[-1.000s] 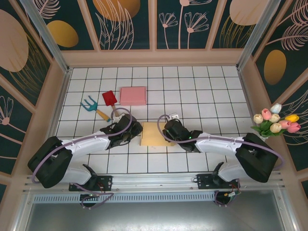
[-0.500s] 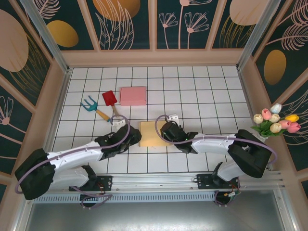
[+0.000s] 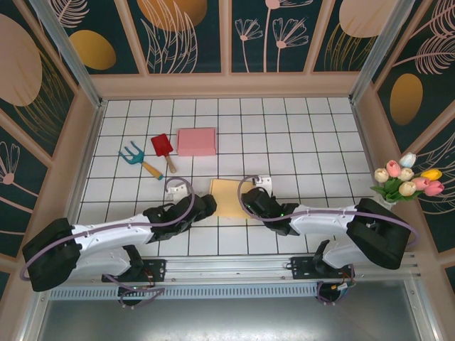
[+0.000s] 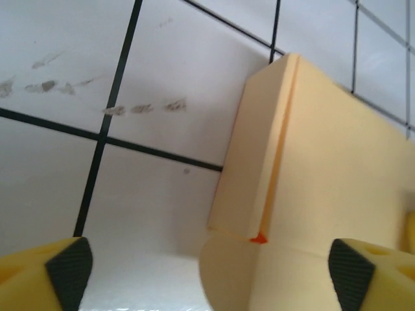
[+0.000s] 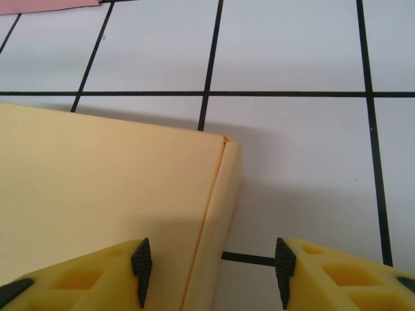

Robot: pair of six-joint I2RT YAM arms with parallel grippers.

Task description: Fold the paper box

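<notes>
Roughly central: paper box [image 3: 227,197], lying flat on the white tiled desk [image 3: 298,135], toward its near side.
Left end effector [image 4: 211,272]: fingers [image 4: 68,269] spread wide, the box's left flap between them.
Right end effector [image 5: 211,265]: fingers [image 5: 139,262] apart, straddling the box's folded right edge, no pinch.
Far left: pink box [image 3: 196,141], red shovel [image 3: 162,145], blue rake [image 3: 131,152].

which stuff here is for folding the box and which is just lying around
For the job:
- yellow box
- left gripper, open
- right gripper, open

Lying about:
- pink box
- red shovel
- blue rake
- flowers
</notes>
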